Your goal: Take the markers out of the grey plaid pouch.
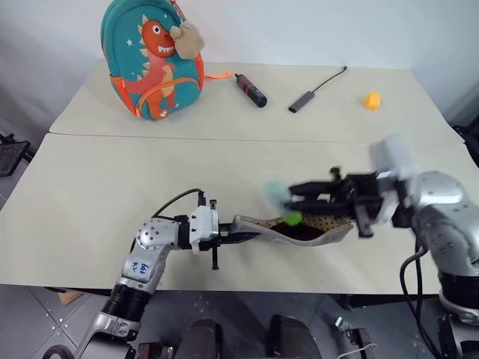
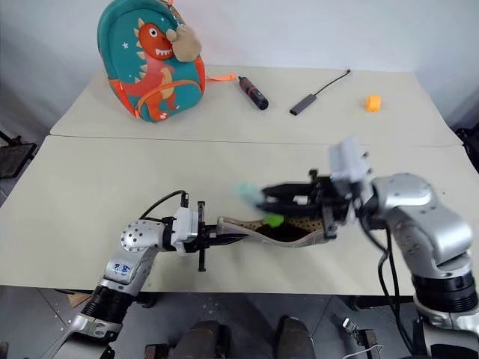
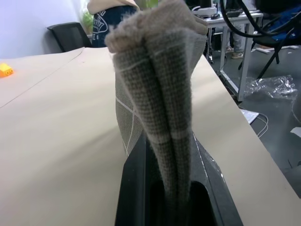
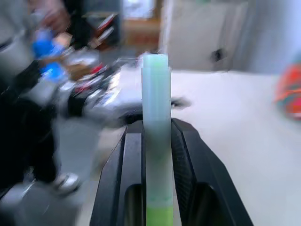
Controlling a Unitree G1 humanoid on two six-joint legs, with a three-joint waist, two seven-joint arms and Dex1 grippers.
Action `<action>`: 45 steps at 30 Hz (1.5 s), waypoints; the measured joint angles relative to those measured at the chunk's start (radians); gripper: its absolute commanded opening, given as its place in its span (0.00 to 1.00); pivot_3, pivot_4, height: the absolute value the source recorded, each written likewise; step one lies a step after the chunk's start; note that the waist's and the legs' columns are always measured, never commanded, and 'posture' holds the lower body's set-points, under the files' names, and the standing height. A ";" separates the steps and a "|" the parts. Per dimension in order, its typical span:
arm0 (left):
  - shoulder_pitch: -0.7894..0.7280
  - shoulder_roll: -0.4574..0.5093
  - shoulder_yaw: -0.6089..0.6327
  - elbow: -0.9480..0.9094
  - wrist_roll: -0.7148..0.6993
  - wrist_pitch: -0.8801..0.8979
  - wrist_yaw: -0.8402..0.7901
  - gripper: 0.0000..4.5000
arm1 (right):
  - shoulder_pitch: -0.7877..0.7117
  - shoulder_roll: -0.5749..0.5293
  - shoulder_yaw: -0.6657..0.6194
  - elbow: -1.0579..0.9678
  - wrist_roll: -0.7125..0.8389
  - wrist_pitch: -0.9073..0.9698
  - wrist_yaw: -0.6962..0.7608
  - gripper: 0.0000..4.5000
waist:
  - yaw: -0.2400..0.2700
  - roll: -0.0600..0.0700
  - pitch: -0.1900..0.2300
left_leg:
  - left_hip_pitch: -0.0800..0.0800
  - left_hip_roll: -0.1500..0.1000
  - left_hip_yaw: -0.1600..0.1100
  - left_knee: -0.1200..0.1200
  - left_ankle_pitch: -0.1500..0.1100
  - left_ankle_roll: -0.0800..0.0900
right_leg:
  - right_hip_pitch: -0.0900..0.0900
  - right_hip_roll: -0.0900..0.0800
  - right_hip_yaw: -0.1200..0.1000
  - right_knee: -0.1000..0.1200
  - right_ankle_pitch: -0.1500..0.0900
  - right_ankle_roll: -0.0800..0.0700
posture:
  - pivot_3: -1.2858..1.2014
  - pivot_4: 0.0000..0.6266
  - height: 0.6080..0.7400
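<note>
L pincer was clenched on one end of the grey plaid pouch, fabric bunched between both fingers in the left wrist view. Pouch lay w/ its long axis running from that pincer toward the R arm, low over the near edge of the counter, mouth gaping up so the tan dotted lining showed.

R pincer was grasping a marker, pale body w/ a lime-green end, pinched between both fingers and standing across them. It sat just above the pouch's open mouth, held steeply, lime-green end down and pale end up. Marker's tip looked clear of the opening, though motion blur makes that uncertain.

My read: marker was as good as out. R arm was the one to carry it off; next it needed a bare patch of counter beside the pouch to set it down, L holding on meanwhile.
</note>
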 measured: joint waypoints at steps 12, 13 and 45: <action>-0.024 -0.024 0.001 0.045 -0.005 -0.019 -0.007 0.00 | 0.188 -0.322 -0.123 0.572 -0.274 -0.023 0.040 0.08 | 0.009 0.001 0.000 | -0.001 -0.002 0.012 -0.001 -0.003 0.004 | 0.000 -0.001 -0.001 -0.002 0.000 0.000 | 0.52 0.24 1.00; -0.027 -0.027 0.001 0.052 -0.005 -0.022 -0.007 0.00 | 0.205 -0.322 -0.089 0.606 -0.316 -0.031 0.025 0.08 | 0.008 0.002 0.001 | -0.001 -0.002 0.013 0.000 -0.003 0.004 | 0.000 -0.001 0.000 -0.002 0.000 0.001 | 0.52 0.24 1.00; -0.085 -0.067 -0.003 0.166 -0.004 -0.084 -0.031 0.00 | 0.089 -0.302 -0.025 0.044 -0.134 -0.013 0.127 0.03 | 0.012 0.010 0.004 | -0.001 -0.001 0.003 0.002 -0.003 0.004 | 0.000 0.000 0.002 -0.004 0.002 0.003 | 0.52 0.24 1.00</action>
